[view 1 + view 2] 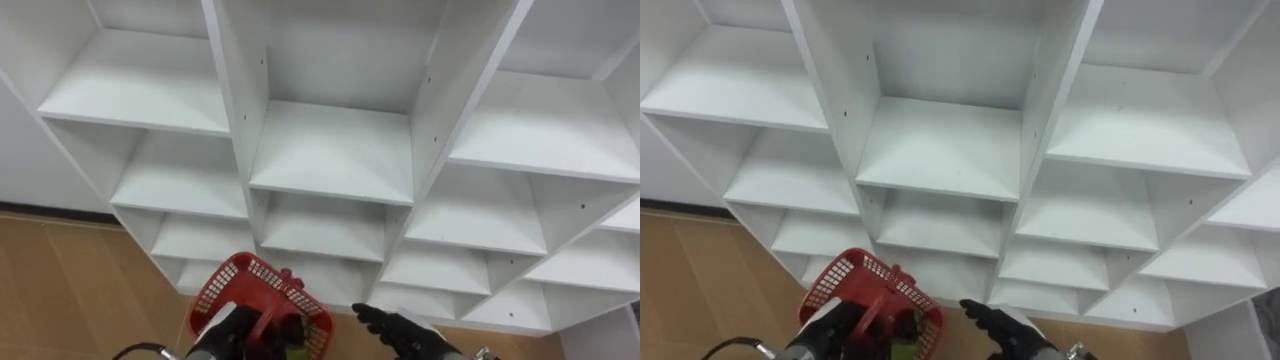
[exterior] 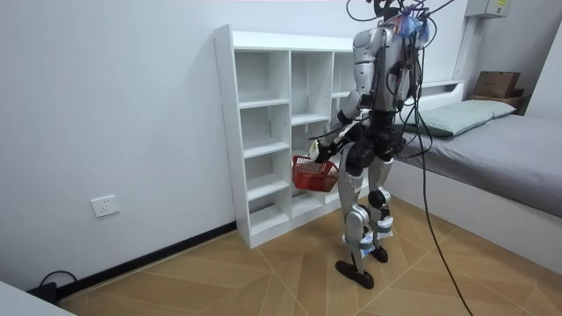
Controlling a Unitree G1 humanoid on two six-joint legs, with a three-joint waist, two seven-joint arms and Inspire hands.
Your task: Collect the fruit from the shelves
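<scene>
Basket (image 1: 222, 283), red plastic mesh, one. It is carried low before the body and hung by its handle (image 1: 264, 318), round which the left hand (image 1: 243, 328) is seen curled. So held, its mouth is turned upward close under the shelves, judged ready to take whatever is lifted out.

Contents: a dark and yellow-green lump (image 1: 902, 345) is seen just below the left hand. It is taken to be fruit already gathered, but it is too far hidden by hand and handle to be named.

Right hand (image 1: 398, 328), black. It is held just beside the basket, on the side away from the left hand, with fingers straight and spread and nothing in them. It is judged to be left free for reaching.

Closet (image 1: 330, 150), white, open-fronted, divided into square compartments. These are ranged above and ahead of both hands, and the boards nearest the right hand are seen bare. Whether more fruit remains cannot be told.

Floor (image 1: 70, 290), pale wood laid in a herringbone pattern, is seen beneath and to the left of the left hand.

Room: the robot is shown standing upright, close against the closet. A plain white wall (image 2: 114, 105) with a socket (image 2: 104, 206) is seen beyond the left hand, and a bed (image 2: 509, 149) at the robot's right.
</scene>
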